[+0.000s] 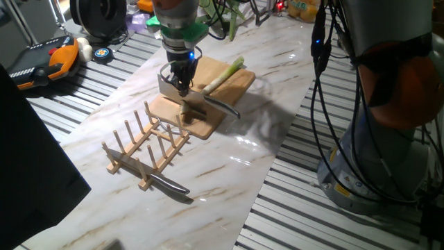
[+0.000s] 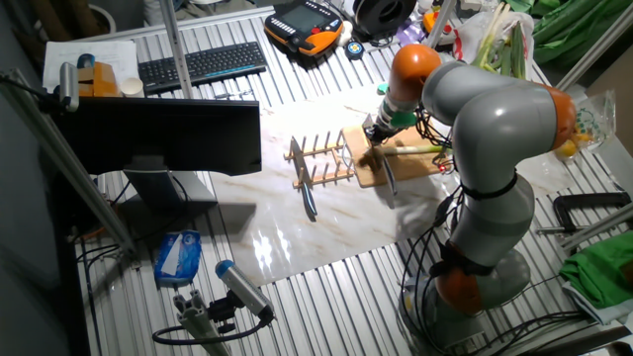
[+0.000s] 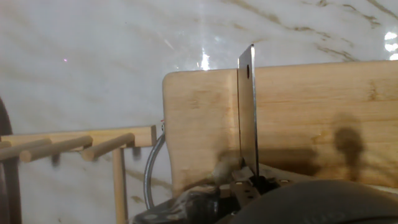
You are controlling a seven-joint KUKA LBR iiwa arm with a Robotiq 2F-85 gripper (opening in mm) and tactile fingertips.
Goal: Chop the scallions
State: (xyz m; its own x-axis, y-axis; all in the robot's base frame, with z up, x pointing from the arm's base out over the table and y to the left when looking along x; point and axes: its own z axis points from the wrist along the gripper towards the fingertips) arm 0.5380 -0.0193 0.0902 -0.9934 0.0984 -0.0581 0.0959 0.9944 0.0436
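Gripper (image 1: 182,85) pinching cleaver (image 3: 248,112) by top of blade, edge-down over wooden cutting board (image 1: 225,94). Scallions (image 1: 223,76) lying across board, under blade, uncut. Arm reaching straight down. Wooden dish rack (image 1: 142,147) near board, knife (image 1: 168,185) alongside.

Cleaver blade (image 3: 248,112) over cutting board (image 3: 298,118)

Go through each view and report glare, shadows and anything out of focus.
One fixed view: bright glare streaks on the marble table; the scallions are sharp on the cutting board. The other fixed view: an overexposed patch on the tabletop beside the dowel rack. Hand view: a glare spot above the board, the cleaver blade sharp, soft shadows on the wood, blurred dark gripper parts at the bottom.
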